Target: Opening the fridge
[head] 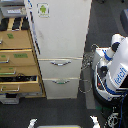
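Observation:
The tall white fridge (60, 35) stands in the middle of the exterior view, seen from above and in front. Its large upper door carries a small green-android sticker (43, 9) at the top left and looks shut. Below it are two white drawers, each with a silver bar handle: the upper handle (60, 63) and the lower handle (62, 81). Both drawers look shut. A white and blue robot body (114, 70) stands at the exterior view's right of the fridge. Only the tip of a white gripper shows, at the bottom left edge; a dark part (124, 20) at the top right edge is too cropped to identify.
A tan wooden drawer cabinet (17, 55) with green labels stands against the fridge on the exterior view's left; one of its lower drawers (20, 78) seems pulled out. Cables (89, 60) hang between fridge and robot. Dark floor (60, 110) lies in front.

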{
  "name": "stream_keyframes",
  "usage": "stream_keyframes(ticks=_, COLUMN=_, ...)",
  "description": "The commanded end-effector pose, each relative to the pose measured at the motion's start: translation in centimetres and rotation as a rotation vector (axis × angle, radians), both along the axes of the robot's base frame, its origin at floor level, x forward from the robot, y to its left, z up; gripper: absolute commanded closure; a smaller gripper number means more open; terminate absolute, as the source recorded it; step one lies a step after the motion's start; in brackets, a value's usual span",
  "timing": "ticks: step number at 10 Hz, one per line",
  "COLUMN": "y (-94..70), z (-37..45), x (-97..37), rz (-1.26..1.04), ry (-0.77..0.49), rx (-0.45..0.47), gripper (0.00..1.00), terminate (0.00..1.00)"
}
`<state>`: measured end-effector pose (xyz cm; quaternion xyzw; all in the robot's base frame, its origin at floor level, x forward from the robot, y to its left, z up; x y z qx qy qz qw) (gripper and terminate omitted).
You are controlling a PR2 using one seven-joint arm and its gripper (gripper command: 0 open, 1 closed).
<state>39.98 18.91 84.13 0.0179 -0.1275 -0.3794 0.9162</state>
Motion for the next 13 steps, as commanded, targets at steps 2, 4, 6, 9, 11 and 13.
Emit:
stream_keyframes(ticks=2, y=-0.8, z=1.2, x=1.5, rz=-0.018, ry=0.079, rx=-0.069, gripper=0.0, terminate=0.0)
stream_keyframes(ticks=4, y=-2.1, z=2.6, x=4.5, rz=-0.033, ry=0.106, rx=-0.106, gripper=0.0, terminate=0.0)
stream_keyframes(ticks=6, y=-4.1, z=4.9, x=8.2, rz=-0.052, ry=0.051, rx=-0.129, gripper=0.0, terminate=0.0)
stream_keyframes(ticks=9, y=-6.6, z=8.5, x=14.8, rz=-0.03, ry=0.003, rx=-0.181, gripper=0.0, terminate=0.0)
stream_keyframes(ticks=11, y=-7.5, z=11.3, x=18.7, rz=-0.015, ry=-0.031, rx=-0.19, gripper=0.0, terminate=0.0)
stream_keyframes(ticks=13, y=-7.6, z=14.4, x=23.6, rz=-0.02, ry=-0.058, rx=-0.157, gripper=0.0, terminate=0.0)
